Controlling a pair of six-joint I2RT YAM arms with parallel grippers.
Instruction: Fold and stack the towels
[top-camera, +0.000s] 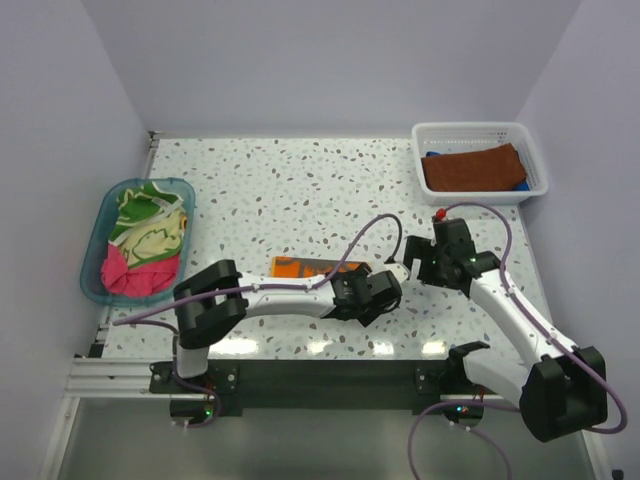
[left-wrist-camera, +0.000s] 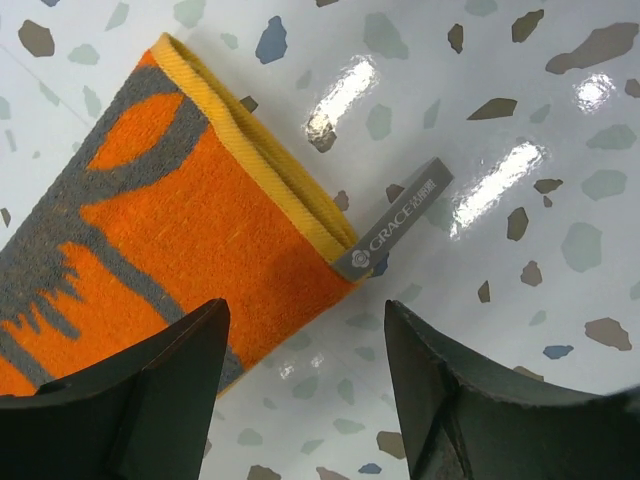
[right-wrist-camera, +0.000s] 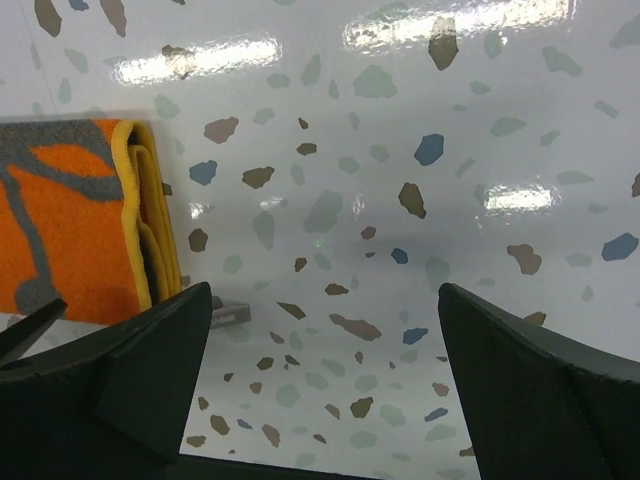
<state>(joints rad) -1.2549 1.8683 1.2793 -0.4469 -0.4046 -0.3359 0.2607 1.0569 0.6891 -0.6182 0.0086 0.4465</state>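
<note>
A folded orange towel with grey blotches (top-camera: 300, 267) lies flat on the speckled table, its yellow hem and grey tag (left-wrist-camera: 392, 220) towards the grippers. In the left wrist view this towel (left-wrist-camera: 170, 230) lies just ahead and left of my left gripper (left-wrist-camera: 305, 305), which is open over bare table. The left gripper (top-camera: 375, 292) hovers at the towel's right end. My right gripper (top-camera: 420, 262) is further right, open and empty (right-wrist-camera: 325, 287), with the towel's folded edge (right-wrist-camera: 70, 230) off to its left. A rust brown towel (top-camera: 472, 168) lies on a blue one (top-camera: 438, 156).
A white mesh basket (top-camera: 480, 128) at the back right holds the brown and blue towels. At the left edge a teal tub (top-camera: 95, 250) holds a green and yellow towel (top-camera: 150, 220) and a pink one (top-camera: 135, 272). Walls close the back and sides.
</note>
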